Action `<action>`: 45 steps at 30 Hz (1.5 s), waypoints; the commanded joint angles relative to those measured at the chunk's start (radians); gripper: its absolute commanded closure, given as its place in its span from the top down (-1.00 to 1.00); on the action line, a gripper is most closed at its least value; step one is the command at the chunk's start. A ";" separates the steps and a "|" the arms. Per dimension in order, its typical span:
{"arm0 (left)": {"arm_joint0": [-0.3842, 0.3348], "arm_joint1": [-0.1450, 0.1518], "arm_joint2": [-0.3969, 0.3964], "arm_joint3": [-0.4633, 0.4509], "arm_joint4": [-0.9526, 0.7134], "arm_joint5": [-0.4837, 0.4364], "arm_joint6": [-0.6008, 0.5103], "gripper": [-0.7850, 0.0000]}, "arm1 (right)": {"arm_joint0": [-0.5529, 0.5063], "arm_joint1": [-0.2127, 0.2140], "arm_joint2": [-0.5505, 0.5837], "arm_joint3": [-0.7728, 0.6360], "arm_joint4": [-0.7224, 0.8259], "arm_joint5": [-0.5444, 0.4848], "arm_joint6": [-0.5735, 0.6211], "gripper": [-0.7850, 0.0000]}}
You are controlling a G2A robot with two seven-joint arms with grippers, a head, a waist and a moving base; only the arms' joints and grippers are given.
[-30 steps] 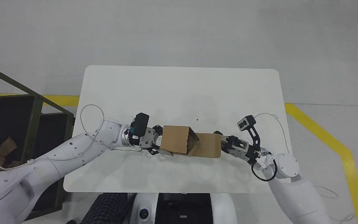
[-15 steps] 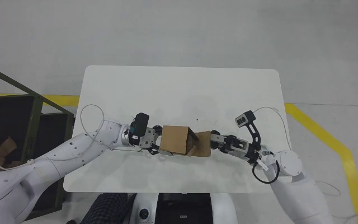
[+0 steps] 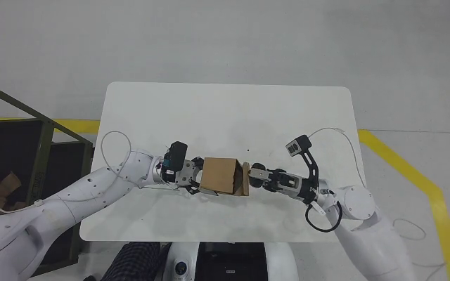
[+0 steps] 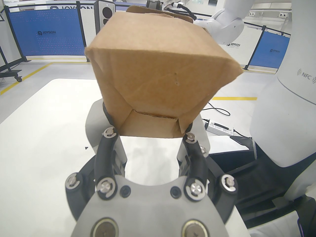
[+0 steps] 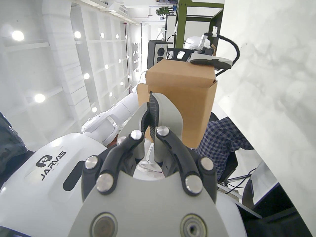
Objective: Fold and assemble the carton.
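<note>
Since 1.0 s ago: right gripper [image 3: 254, 174] has come leftward along the near part of the table [image 3: 232, 112]. The carton's right-end flap [image 3: 245, 179], which lay stretched out to the right, now stands folded up close against the carton's right end. Carton [image 3: 219, 175] and left gripper [image 3: 191, 179] unchanged in place.

Left gripper [image 4: 148, 129]: jaws set wide, spanning the width of the carton's [image 4: 158, 70] left end. One white finger [image 4: 97, 122] lies against each side wall, clamping the box between them. Two small end flaps are tucked inward between the fingers, with corrugated edges showing.

Right gripper [image 5: 150, 97]: jaws fully closed, black ribbed pads pressed together with nothing visibly between them. The tips meet the folded flap [image 5: 141, 94] at the carton's [image 5: 182, 92] right end. Whether they press on it or merely touch it, cannot tell.

Carton: plain brown corrugated cardboard, matte, box-shaped with sharp creased edges. It sits over the near middle of the table, between the two grippers, long axis running left to right. One small dent marks the face turned to the left wrist camera.

Table: white, smooth, rounded corners. Gripper fingers are white shells on black linkages with bright metal pins.
</note>
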 commanded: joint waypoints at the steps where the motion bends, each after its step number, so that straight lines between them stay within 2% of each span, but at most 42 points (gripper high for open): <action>1: 0.000 0.000 0.000 0.000 0.000 0.000 0.000 -1.00 | -0.005 0.001 0.000 -0.014 -0.011 0.004 -0.007 -1.00; 18: 0.000 0.000 0.000 0.000 0.000 0.000 0.000 -1.00 | 0.011 -0.006 -0.040 -0.053 -0.078 0.030 -0.077 -1.00; 29: 0.000 0.000 0.000 0.000 0.000 0.000 0.000 -1.00 | -0.059 0.012 0.058 -0.118 -0.157 0.051 -0.086 -1.00; 35: 0.000 0.000 0.000 0.000 0.000 0.000 0.000 -1.00 | -0.098 0.024 0.110 -0.180 -0.228 0.077 -0.077 -0.59; 40: 0.000 0.000 0.000 0.000 0.000 0.000 0.000 -1.00 | -0.117 0.031 0.132 -0.221 -0.280 0.095 -0.056 -0.58; 45: 0.000 0.000 0.000 0.000 0.000 0.000 0.000 -1.00 | -0.123 0.035 0.130 -0.250 -0.316 0.113 -0.040 -0.68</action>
